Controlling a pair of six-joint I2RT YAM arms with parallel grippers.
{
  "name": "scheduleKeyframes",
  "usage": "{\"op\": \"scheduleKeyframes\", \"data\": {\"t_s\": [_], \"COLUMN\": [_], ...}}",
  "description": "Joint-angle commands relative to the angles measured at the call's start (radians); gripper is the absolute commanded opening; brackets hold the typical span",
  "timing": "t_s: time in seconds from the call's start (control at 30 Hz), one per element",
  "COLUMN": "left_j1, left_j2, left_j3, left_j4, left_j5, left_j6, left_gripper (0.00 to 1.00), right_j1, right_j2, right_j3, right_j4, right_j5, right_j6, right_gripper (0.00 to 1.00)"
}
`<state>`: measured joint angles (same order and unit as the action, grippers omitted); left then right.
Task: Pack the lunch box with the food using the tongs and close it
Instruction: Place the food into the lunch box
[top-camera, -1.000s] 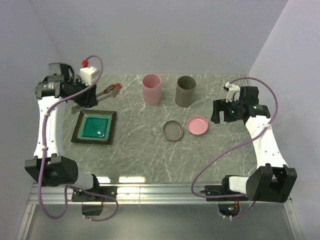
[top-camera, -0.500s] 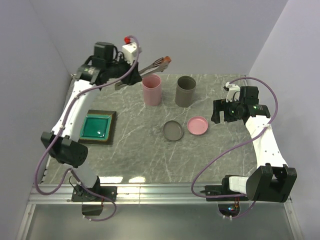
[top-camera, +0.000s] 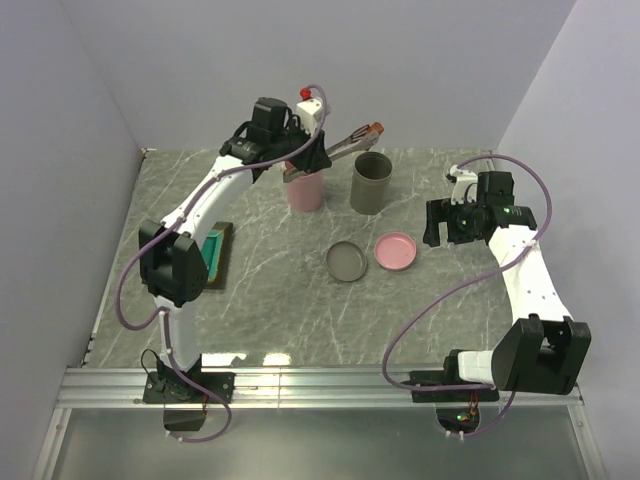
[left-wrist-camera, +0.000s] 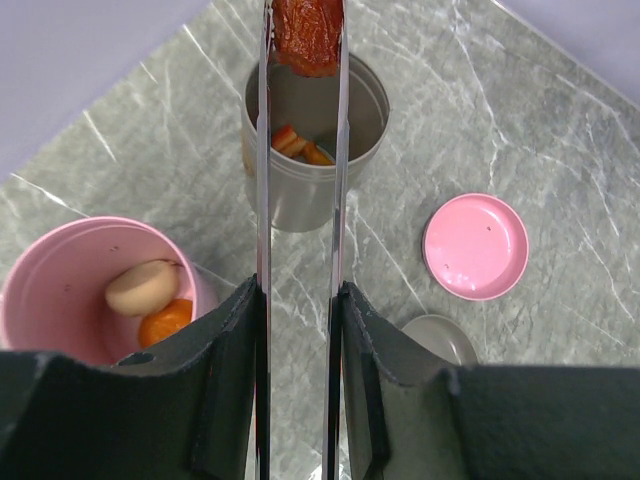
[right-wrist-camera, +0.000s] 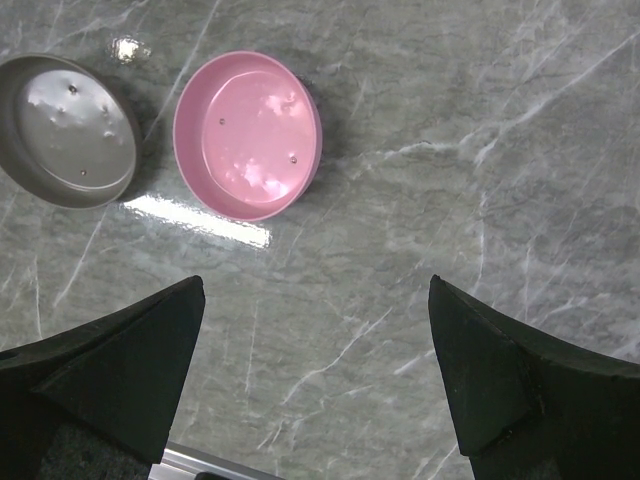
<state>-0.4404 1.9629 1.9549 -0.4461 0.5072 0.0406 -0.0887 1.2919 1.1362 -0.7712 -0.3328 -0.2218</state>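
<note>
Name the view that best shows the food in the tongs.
Left wrist: the red-brown piece looms close, clamped in the tongs. Top external shows only a speck; right wrist, none of it.

From above, the teal tray (top-camera: 218, 250) is nearly all hidden behind the left arm (top-camera: 172, 268), and the left hand (left-wrist-camera: 300, 295) covers the upper part of the pink cup (top-camera: 305, 192). At the left wrist, the tongs (left-wrist-camera: 262, 150) run off both the top and bottom edges, which cuts off the red-brown piece (left-wrist-camera: 305, 35) they pinch. The grey lid (left-wrist-camera: 441, 338) only peeks out from behind a finger (left-wrist-camera: 400, 380). The orange bits (left-wrist-camera: 296, 143) in the grey cup (left-wrist-camera: 300, 200) are too hidden to name.
</note>
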Motion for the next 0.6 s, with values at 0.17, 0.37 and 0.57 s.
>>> {"op": "scheduleKeyframes", "data": {"t_s": [0.17, 0.37, 0.57], "left_j1": [-0.014, -0.027, -0.038], "left_j2": [0.042, 0.034, 0.031], "left_j3": [0.015, -0.068, -0.074], "left_j4": [0.095, 0.101, 0.075], "left_j5": [0.028, 0.047, 0.045], "left_j6": [-0.034, -0.034, -0.028], "left_gripper": [0.25, 0.25, 0.28], "right_j1": [-0.008, -0.009, -0.008], "right_j2": [0.027, 0.02, 0.014], "right_j3": [0.025, 0.016, 0.014], "right_j4": [0.026, 0.033, 0.033], "right_j5": [0.003, 0.009, 0.008], "right_j6": [-0.004, -0.005, -0.005], "right_gripper": [1.0, 1.0, 1.0]}}
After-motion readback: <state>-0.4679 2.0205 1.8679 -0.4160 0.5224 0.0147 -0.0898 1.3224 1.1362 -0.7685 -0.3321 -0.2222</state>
